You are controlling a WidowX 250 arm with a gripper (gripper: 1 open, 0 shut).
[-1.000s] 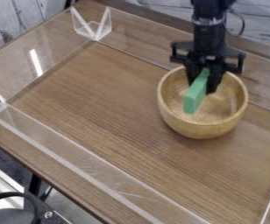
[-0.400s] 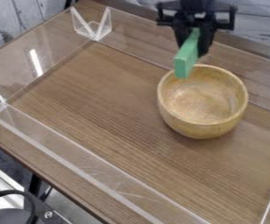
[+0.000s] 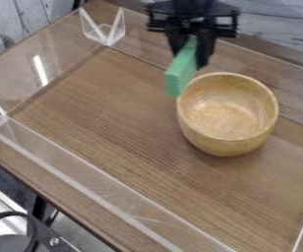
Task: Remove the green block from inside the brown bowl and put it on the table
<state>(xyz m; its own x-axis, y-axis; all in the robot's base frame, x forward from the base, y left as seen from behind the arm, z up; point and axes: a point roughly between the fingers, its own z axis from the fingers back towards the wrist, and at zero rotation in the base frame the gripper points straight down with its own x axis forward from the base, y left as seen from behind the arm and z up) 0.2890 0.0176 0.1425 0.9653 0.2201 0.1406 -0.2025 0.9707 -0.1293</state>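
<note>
Camera view: the black gripper (image 3: 190, 37) is hanging over the far part of the table, with the green block (image 3: 182, 67) gripped beneath it.
Gripper: its fingers are closing on the block's upper end, standing only partly apart, about as wide as the block needs.
Green block: it is hanging long and slightly tilted, its lower end showing near the bowl's left rim in the picture; whether it is clearing that rim fully or just overlapping it in this view, I cannot tell.
Brown bowl: the round tan bowl (image 3: 228, 113) is sitting upright on the table, its inside showing no block.
Table: the wood-grain top (image 3: 95, 110) is stretching away to the picture's left of the bowl, offering room for the block.
Step in hand: the lifting out looks done, and the carrying to a resting place seems to be under way.
Next move: it is calling for a little more travel away from the bowl, then a lowering until the block is touching wood, and only then a release.
Risk: lowering too near the bowl could be catching the block on its rim.
</note>
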